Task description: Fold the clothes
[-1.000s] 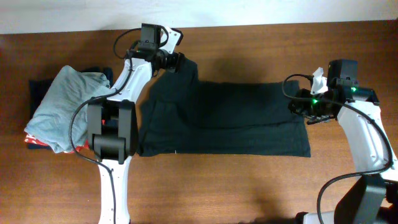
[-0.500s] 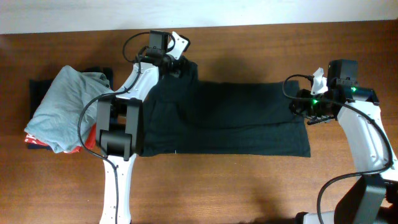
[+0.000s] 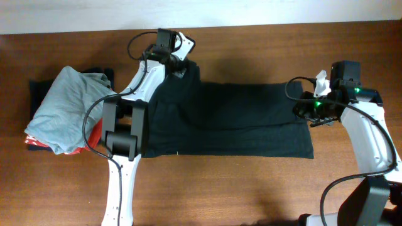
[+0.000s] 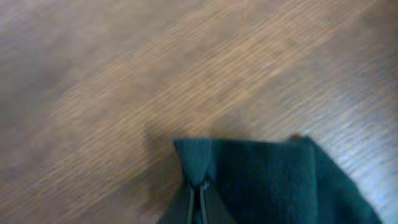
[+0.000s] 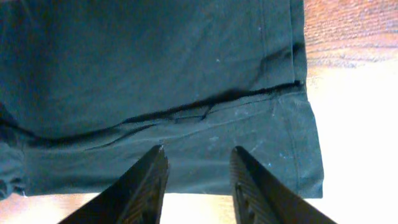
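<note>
The black T-shirt (image 3: pixel 239 119) lies spread flat across the middle of the wooden table, its long side running left to right. My left gripper (image 3: pixel 178 68) is at the shirt's far left corner. In the left wrist view the left gripper (image 4: pixel 199 186) is shut on a pinched fold of the dark fabric (image 4: pixel 280 180). My right gripper (image 3: pixel 300 111) hovers at the shirt's right edge. In the right wrist view this gripper (image 5: pixel 198 160) stands open over the hem of the shirt (image 5: pixel 155 62), with nothing between its fingers (image 5: pixel 152 177).
A light grey-blue garment (image 3: pixel 63 107) is heaped at the left on folded orange-red (image 3: pixel 91 139) and navy (image 3: pixel 39 88) garments. The table's far edge meets a white wall (image 3: pixel 251 11) just behind the left gripper.
The left gripper lowered to the shirt's far left corner and closed on the corner fabric. The right arm stayed in place, its jaws slightly narrower.
</note>
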Robot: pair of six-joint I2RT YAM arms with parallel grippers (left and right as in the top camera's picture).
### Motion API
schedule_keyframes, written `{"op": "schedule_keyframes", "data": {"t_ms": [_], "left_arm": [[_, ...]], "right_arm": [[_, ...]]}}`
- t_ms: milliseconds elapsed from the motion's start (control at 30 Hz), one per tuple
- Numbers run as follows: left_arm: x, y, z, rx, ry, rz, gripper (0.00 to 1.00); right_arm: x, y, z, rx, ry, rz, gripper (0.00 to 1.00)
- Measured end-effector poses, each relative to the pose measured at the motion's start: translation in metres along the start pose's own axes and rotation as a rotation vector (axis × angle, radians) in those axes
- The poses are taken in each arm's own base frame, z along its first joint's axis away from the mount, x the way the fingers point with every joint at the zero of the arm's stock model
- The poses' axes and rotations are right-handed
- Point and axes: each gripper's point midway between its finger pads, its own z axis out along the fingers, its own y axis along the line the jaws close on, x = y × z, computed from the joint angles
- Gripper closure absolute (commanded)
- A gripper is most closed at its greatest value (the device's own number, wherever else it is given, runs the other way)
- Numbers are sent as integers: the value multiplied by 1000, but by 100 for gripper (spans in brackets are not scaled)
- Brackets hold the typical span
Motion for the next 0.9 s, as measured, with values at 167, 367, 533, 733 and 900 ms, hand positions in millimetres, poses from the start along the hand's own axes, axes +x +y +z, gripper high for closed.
{"op": "schedule_keyframes", "data": {"t_ms": [167,367,533,733,900], "left_arm": [[-10,14,-22,-51,71,-7,98],[-32,19,-71,-66,105,-9,98],[-18,11,-93,-36,199,-18,98],[20,-12,-105,29,373,-28,98],[46,-36,-119,91,508,-36,98]], "right_arm": [[1,0,0,1,4,0,64],[3,0,0,2,12,2,64],[3,0,0,2,12,2,64],[1,0,0,1,4,1,64],[-1,0,0,-1,-3,-1,64]]}}
